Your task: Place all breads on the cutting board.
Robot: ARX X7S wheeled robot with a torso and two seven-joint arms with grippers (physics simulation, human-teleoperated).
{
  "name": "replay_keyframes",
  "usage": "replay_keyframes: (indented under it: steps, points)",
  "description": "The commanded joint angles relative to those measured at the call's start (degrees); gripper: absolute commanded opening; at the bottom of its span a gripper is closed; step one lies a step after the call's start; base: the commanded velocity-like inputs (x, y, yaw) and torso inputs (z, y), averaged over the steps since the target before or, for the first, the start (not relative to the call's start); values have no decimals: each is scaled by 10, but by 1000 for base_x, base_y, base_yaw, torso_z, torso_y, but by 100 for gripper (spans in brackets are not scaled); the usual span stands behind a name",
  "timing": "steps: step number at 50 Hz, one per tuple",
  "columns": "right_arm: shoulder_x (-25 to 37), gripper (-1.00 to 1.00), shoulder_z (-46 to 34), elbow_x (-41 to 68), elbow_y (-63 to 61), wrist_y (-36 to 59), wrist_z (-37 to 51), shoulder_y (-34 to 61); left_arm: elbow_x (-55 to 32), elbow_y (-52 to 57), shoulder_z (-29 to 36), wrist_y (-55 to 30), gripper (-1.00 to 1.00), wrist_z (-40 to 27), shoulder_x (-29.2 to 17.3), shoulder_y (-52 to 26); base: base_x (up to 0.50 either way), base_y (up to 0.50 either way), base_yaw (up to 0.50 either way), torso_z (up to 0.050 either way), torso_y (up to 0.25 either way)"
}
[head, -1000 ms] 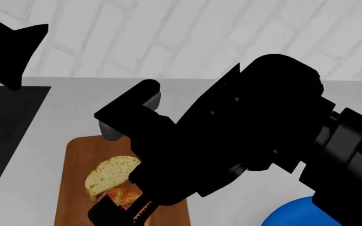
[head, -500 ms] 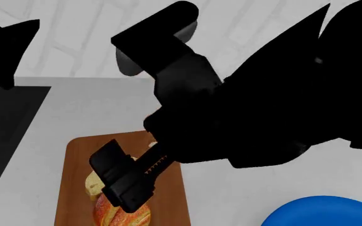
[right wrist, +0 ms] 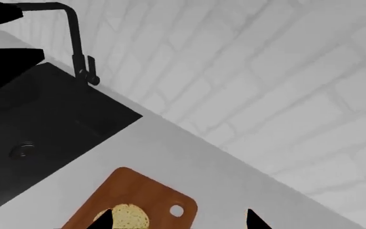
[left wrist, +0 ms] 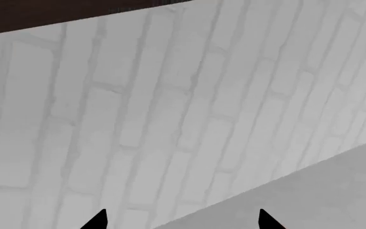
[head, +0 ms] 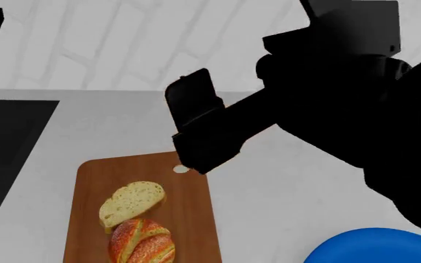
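On the brown cutting board (head: pixel 195 219) lie both breads: the pale slice (head: pixel 131 201) and, touching it on the near side, the orange-brown loaf (head: pixel 142 245). My right gripper (right wrist: pixel 177 220) hangs above the board's far end. Its fingertips are wide apart and hold nothing. In the right wrist view the cutting board (right wrist: pixel 138 191) and the slice (right wrist: pixel 132 217) show below the tips. In the head view the right gripper (head: pixel 195 120) is a black mass above the board's holed corner. My left gripper (left wrist: pixel 181 222) stands open, facing the brick wall, with nothing between its tips.
A round blue plate (head: pixel 371 246) sits at the near right on the grey counter. A black sink (head: pixel 6 148) lies left of the board, with a black faucet (right wrist: pixel 75 43) behind it. White brick wall runs along the counter's back.
My right gripper has let go of the loaf and risen off the board, up and to the right. The loaf now lies uncovered beside the slice.
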Motion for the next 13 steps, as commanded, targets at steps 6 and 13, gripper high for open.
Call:
replay_keyframes:
  steps: [6,13]
  points:
    - [162,100,69,-43,-143,-150,88,-65,10,44,-25,90,100,-69,-64,43,0,0,0,0,0]
    - [217,100,83,-62,-201,-201,149,-86,2,60,-35,123,100,-97,-88,58,0,0,0,0,0]
